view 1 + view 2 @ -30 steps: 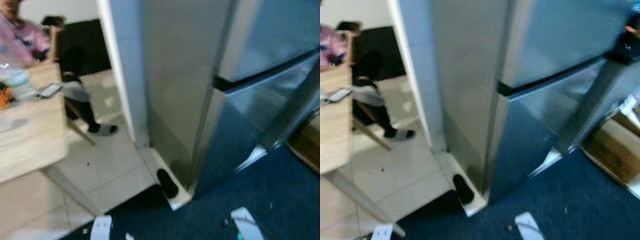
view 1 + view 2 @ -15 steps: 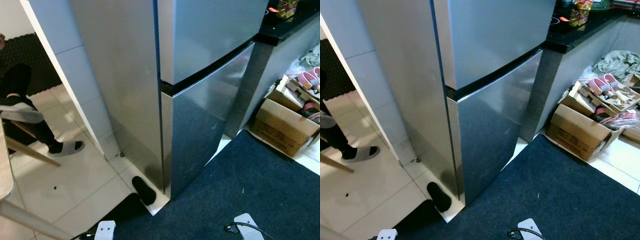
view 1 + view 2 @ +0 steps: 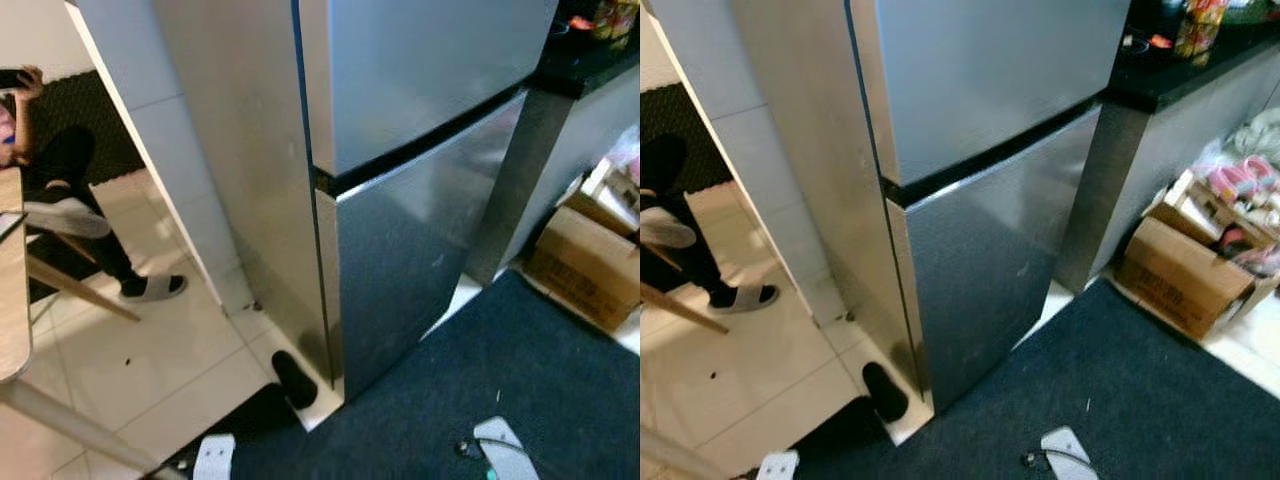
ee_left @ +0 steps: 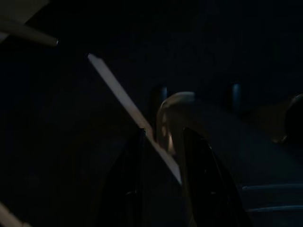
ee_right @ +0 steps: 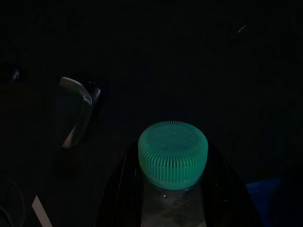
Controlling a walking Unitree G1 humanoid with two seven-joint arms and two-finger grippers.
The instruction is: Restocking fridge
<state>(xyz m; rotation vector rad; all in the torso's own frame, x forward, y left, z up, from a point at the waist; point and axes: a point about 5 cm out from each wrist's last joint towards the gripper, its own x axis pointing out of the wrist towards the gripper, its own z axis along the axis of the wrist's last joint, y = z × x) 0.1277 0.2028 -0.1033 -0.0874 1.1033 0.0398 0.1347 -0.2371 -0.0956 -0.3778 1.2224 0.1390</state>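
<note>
Left eye view: a steel two-door fridge (image 3: 400,180), both doors shut, stands on a dark blue rug (image 3: 560,390) beside a tiled pillar (image 3: 160,130); a seated person's leg (image 3: 90,240) and a wooden table (image 3: 12,300) lie to the robot's left.

Right eye view: a cardboard box (image 3: 1185,275) sits beside the black counter (image 3: 1170,75).

Left wrist view: very dark; whether the left gripper (image 4: 163,156) is parted or closed cannot be told.

Right wrist view: the right gripper (image 5: 173,163) is clamped on a bottle (image 5: 171,208) with a green cap (image 5: 173,153).
</note>
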